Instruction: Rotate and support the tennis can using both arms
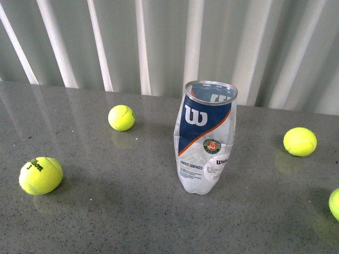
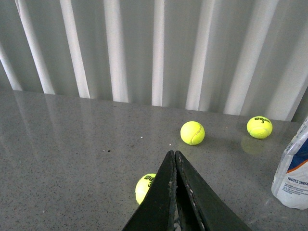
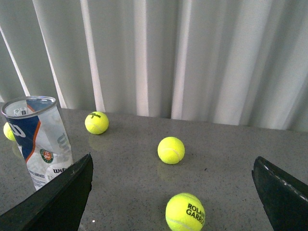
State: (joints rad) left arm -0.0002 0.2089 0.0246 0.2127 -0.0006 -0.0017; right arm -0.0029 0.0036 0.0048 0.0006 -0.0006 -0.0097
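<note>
Tennis can (image 1: 205, 138) upright mid-table (image 1: 132, 211) — balls (image 1: 121, 117) around

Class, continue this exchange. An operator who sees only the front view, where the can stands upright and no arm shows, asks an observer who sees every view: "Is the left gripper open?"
Observer: No. The left gripper is shut and holds nothing.
Operator: And the right one?
Observer: The right gripper is wide open and empty.
Operator: Is the can lined up with it?
Observer: No. The tennis can shows partly behind one finger, outside the gap.
</note>
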